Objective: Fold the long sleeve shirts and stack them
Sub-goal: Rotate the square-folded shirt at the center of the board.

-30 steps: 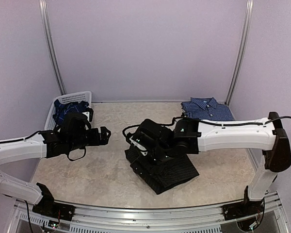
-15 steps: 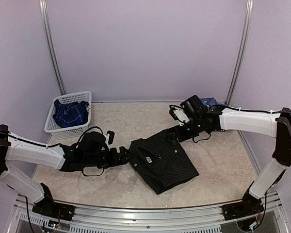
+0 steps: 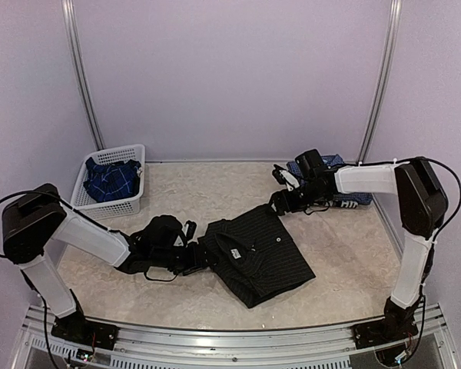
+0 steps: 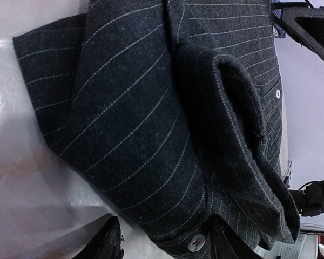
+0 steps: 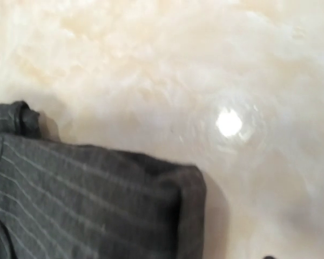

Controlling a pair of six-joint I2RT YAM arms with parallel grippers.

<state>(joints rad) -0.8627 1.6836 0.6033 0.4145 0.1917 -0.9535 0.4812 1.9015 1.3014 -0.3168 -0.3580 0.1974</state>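
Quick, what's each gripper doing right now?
Left gripper: open, astride the edge of the black pinstriped shirt.
Right gripper: by that shirt's far corner; open.

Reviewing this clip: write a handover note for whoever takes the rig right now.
Left gripper: open, fingers straddling the left edge of the black pinstriped shirt.
Right gripper: low at that shirt's far corner; jaws open.
Things: black shirt folded on the table; blue-checked shirt folded far right; dark plaid shirt in the white basket.
Done: two shirts folded.
Left: probably stack black on checked, then fold and stack the plaid.
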